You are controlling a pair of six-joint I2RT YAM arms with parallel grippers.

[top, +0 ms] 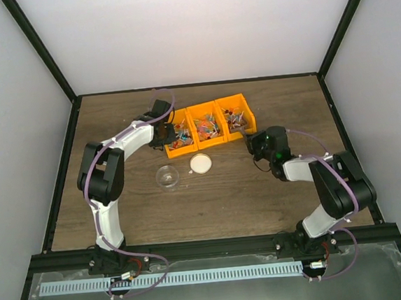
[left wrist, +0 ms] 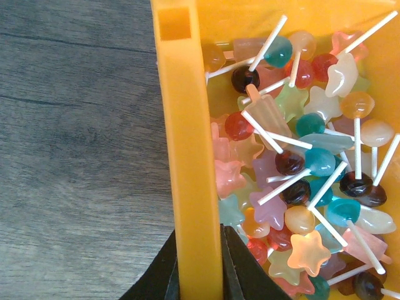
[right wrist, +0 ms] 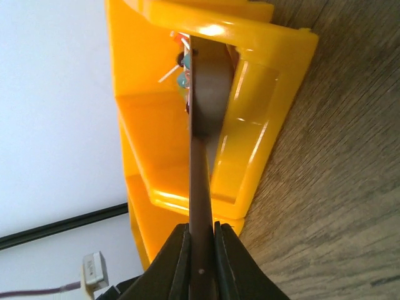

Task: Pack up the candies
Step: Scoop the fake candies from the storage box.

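The candies (left wrist: 300, 181) are small lollipops and star and ball sweets in mixed colours, filling the left compartment of an orange bin row (top: 211, 124). Candies (top: 207, 128) also lie in the other two compartments. My left gripper (left wrist: 199, 240) is shut on the left bin's orange side wall (left wrist: 187, 137), one finger outside and one inside; it shows in the top view (top: 162, 133). My right gripper (right wrist: 201, 228) is shut on the brown scoop (right wrist: 203, 119), seen edge-on, its head near the right bin's front (right wrist: 250, 144). It shows in the top view (top: 254, 143).
A clear round jar (top: 167, 175) stands open on the wooden table in front of the bins, with a round cream lid (top: 200, 164) lying beside it to the right. A black frame and white walls enclose the table.
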